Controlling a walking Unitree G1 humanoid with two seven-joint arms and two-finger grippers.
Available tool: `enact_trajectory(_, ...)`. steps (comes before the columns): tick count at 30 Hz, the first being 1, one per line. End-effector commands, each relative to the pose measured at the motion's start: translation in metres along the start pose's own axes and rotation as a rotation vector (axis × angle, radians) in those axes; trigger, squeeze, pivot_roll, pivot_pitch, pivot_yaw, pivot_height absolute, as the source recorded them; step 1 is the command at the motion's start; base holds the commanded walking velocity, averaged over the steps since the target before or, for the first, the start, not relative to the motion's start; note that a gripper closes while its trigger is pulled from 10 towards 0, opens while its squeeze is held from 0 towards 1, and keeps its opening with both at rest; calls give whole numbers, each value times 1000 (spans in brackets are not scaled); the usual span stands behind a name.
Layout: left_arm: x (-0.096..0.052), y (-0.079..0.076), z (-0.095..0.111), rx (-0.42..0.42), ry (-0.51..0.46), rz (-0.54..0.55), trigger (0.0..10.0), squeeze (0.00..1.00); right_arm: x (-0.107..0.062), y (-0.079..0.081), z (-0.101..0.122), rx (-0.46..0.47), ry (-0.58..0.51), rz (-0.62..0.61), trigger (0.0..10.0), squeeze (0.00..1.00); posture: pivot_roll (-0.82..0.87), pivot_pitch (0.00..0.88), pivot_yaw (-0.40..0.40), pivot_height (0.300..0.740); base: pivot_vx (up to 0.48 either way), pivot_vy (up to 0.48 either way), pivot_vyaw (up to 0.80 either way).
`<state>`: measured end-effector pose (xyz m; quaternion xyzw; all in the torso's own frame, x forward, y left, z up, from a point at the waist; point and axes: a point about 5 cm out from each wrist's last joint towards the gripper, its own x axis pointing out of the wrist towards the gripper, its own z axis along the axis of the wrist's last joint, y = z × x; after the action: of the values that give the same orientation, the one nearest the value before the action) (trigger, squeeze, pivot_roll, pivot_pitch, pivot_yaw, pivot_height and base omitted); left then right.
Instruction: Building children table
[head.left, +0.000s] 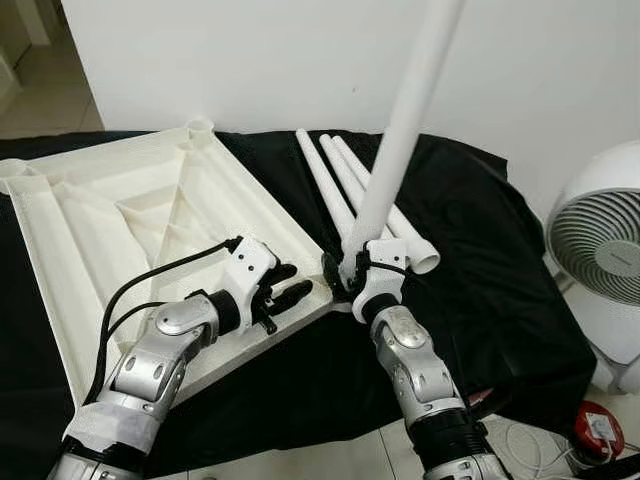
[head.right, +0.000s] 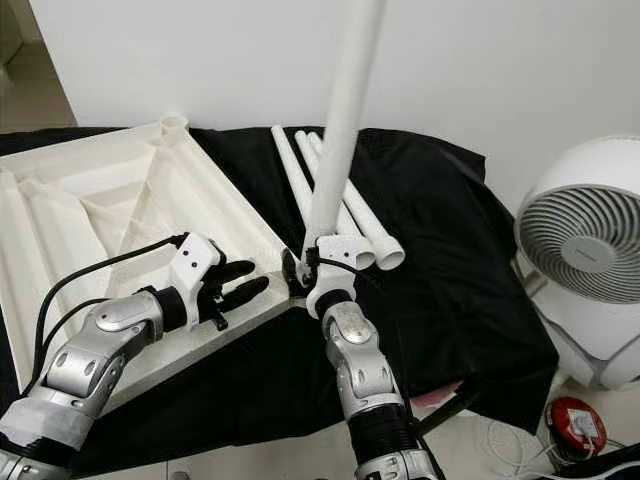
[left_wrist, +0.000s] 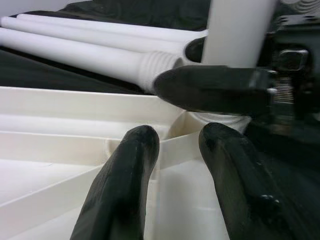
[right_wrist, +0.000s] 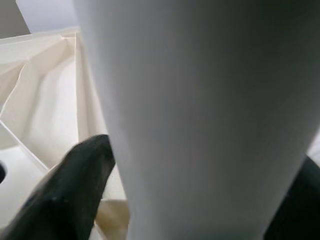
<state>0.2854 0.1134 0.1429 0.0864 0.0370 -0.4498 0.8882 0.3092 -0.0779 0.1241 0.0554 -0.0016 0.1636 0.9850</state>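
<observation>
Tabletop (head.left: 150, 215) left, spare legs (head.left: 345, 185) right; fan (head.left: 600, 250) far right.

The left arm is reaching forward from seven o'clock, elbow bent, and the left gripper (head.left: 285, 285) is lying low with its two black fingers (left_wrist: 125, 190) parted and pointing toward three o'clock. The right arm is rising from five o'clock toward the centre, wrist upright, and the right gripper (head.left: 345, 272) is clamping its fingers around the white table leg (head.left: 400, 130), holding it near vertical.
</observation>
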Motion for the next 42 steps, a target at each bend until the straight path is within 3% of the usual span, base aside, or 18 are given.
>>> enact_trajectory(1,1,1,-2,11,8,34,10000,0,0,-3,5,-6,-4,74,10000,463,5,0,-83,740,0,0,0)
enact_trajectory(2,1,1,-2,11,8,34,10000,0,0,-3,5,-6,-4,74,10000,463,5,0,-83,740,0,0,0)
enact_trajectory(3,1,1,-2,11,7,32,10000,0,0,-6,7,-44,-11,138,10000,0,4,0,-84,740,0,0,0)
enact_trajectory(4,1,1,-2,11,7,32,10000,0,0,-6,7,-44,-11,138,10000,0,4,0,-84,740,0,0,0)
enact_trajectory(7,-1,-5,-1,12,4,-2,10000,0,-1,-18,10,-139,-9,293,10000,0,11,0,-88,740,0,0,0)
enact_trajectory(12,-4,-15,-3,17,14,-70,10000,0,0,-32,14,-216,13,395,10000,0,17,0,-89,740,0,0,0)
enact_trajectory(20,-10,-24,-4,17,22,-149,10000,0,3,-40,14,-242,58,484,10000,0,22,0,-88,740,0,0,0)
enact_trajectory(21,-12,-26,-4,21,25,-164,10000,0,3,-41,12,-240,73,509,4863,0,25,0,-88,740,0,0,0)
enact_trajectory(22,-12,-26,-4,21,25,-164,10000,0,3,-41,12,-240,73,509,4863,0,25,0,-88,740,0,0,0)
enact_trajectory(23,-13,-27,-4,25,27,-175,10000,0,4,-41,10,-236,82,531,0,0,30,0,-89,740,0,0,0)
enact_trajectory(32,-18,-26,-3,37,31,-196,10000,0,8,-19,2,-160,84,586,0,0,42,0,-86,740,0,0,0)
enact_trajectory(40,-20,-22,-4,35,38,-181,10000,0,7,-4,-2,-144,63,475,0,0,36,0,-82,740,0,0,0)
enact_trajectory(41,-20,-22,-5,33,38,-182,10000,0,5,-3,-2,-142,56,426,1843,0,30,0,-80,740,0,0,0)
enact_trajectory(42,-20,-22,-5,33,38,-182,10000,0,5,-3,-2,-142,56,426,1843,0,30,0,-80,740,0,0,0)
